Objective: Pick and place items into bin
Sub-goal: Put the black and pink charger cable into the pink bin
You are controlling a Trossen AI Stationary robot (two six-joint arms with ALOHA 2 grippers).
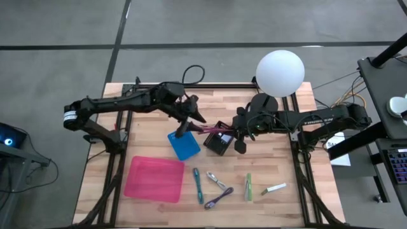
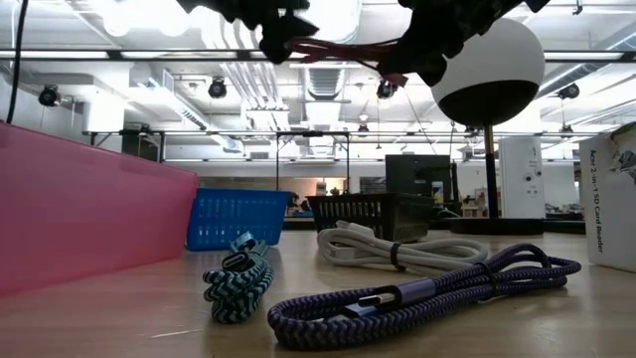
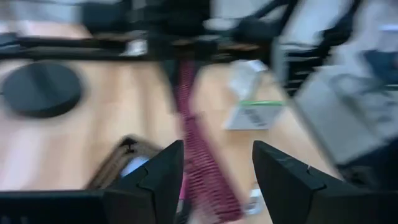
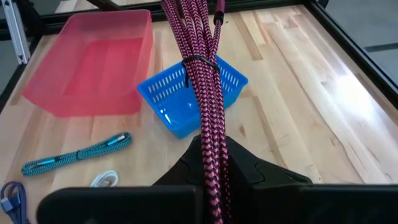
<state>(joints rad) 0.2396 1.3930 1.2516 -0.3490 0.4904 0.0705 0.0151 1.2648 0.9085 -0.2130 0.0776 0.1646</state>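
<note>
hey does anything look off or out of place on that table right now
Mostly tidy. The odd part is the red braided cable: it hangs in the air between both arms above the black basket, pinched in the right gripper, while the left gripper stands open around it. The other cables lie loose on the table.

A white globe lamp [image 1: 280, 74] stands at the far edge of the wooden table [image 1: 318, 191], with a white box [image 2: 611, 197] at the right edge and what may be a monitor [image 1: 9, 138] off left.
</note>
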